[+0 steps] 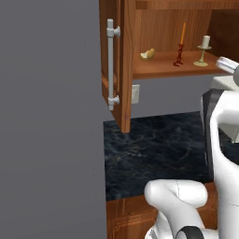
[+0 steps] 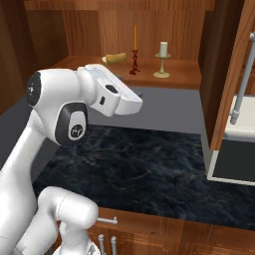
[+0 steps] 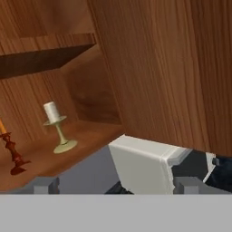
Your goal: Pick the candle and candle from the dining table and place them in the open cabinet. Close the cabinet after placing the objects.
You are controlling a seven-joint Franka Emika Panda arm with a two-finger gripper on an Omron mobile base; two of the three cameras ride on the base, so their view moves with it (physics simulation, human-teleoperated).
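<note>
The cabinet [image 1: 125, 70] stands open, with its left door [image 1: 114, 65] and right door [image 2: 230, 64] swung out. On its lower shelf [image 2: 182, 74] stand both candles. The thin orange candle [image 1: 183, 33] [image 2: 134, 37] rises from a dark red holder [image 3: 13, 156]. Right of it, the short white candle [image 1: 206, 41] [image 2: 163, 48] [image 3: 51, 111] sits on a pale green stand. My gripper [image 3: 117, 186] is open and holds nothing. It hangs in front of the shelf, apart from both candles. The hand [image 2: 117, 97] is raised over the counter. The dining table is out of view.
A yellow banana-like fruit [image 1: 148, 54] [image 2: 117, 58] lies at the shelf's left end. A black veined counter [image 2: 149, 164] runs below the cabinet. A white appliance [image 3: 140, 165] [image 2: 239, 132] stands under the right door. The doors carry steel bar handles [image 1: 110, 63] [image 2: 244, 79].
</note>
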